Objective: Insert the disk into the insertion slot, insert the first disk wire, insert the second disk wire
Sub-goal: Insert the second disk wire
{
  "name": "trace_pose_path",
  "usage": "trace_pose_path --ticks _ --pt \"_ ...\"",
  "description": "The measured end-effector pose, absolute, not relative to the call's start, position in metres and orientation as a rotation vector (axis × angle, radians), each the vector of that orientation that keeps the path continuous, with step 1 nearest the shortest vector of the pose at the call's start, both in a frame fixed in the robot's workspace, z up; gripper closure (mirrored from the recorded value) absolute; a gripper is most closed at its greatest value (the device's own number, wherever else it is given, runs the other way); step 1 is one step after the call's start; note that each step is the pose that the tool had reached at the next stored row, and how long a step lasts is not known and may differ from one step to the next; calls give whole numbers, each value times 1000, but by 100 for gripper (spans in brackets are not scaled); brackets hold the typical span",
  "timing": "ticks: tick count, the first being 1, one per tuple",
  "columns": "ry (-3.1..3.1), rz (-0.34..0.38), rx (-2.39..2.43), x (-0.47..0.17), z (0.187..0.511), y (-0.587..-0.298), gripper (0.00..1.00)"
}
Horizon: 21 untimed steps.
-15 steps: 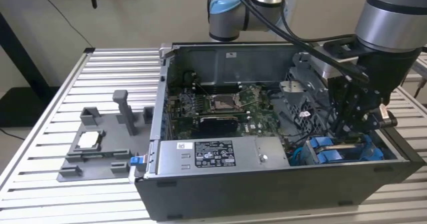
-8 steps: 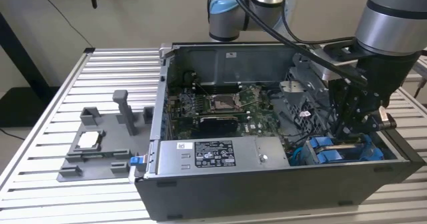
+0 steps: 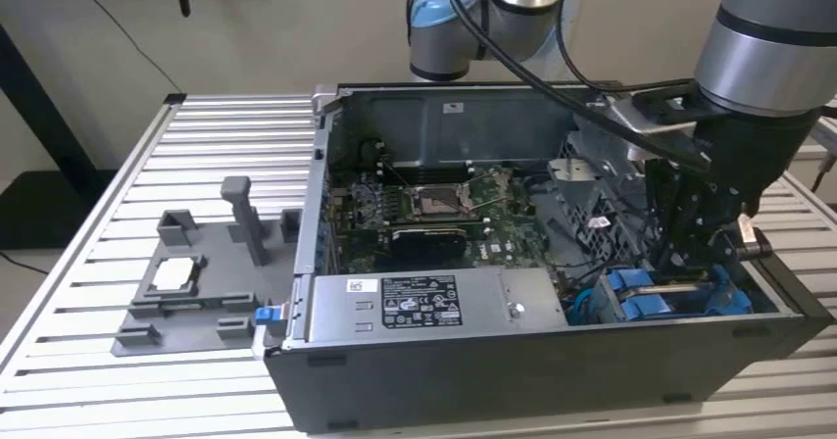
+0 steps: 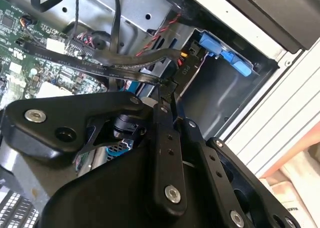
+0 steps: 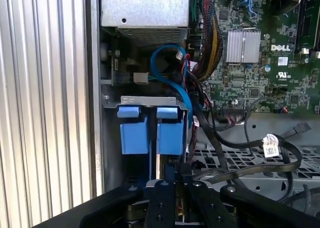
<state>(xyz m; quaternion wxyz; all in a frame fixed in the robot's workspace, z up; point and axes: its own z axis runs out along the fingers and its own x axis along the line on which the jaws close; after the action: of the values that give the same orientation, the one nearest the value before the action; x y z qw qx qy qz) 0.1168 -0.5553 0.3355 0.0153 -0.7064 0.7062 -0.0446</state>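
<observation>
Okay, exterior view —
case: open computer case [image 3: 550, 361] lies on a slatted metal table [image 3: 222, 125], motherboard [image 3: 445, 209] exposed.
power supply: grey labelled box [image 3: 418, 302] along the near wall.
arm: comes down into the case at the exterior view's right; gripper [image 3: 687, 263] is low, just above the blue parts.
insertion slot: grey bay with blue plastic parts [image 3: 661, 297] in the near corner at the exterior view's right.
fixture: grey holder [image 3: 196, 282] outside the case, exterior view's left.

Second wrist view —
gripper: black linkage [image 4: 165, 153]; fingers pinched onto a black flat cable [image 4: 100, 65], close beside the slot's blue clip [image 4: 225, 52].

First wrist view —
insertion slot: two blue tabs [image 5: 150, 128] under a grey metal lip, seated in the bay.
gripper: tips [image 5: 175, 175] close together just beside the tabs.
disk: cannot tell it apart under the tabs.
wires: blue cable [image 5: 167, 62] loops above the bay.
</observation>
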Motion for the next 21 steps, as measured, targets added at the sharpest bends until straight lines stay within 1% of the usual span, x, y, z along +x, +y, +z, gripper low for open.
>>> trace_pose_path --ticks 5,6,11,21 --pt "2223 -137 -2174 117 333 -556 82" --pt "2226 -135 -2173 117 333 -556 76" --pt "2239 -122 -2174 119 340 -556 76" --pt "2249 -113 -2174 119 363 -556 76"
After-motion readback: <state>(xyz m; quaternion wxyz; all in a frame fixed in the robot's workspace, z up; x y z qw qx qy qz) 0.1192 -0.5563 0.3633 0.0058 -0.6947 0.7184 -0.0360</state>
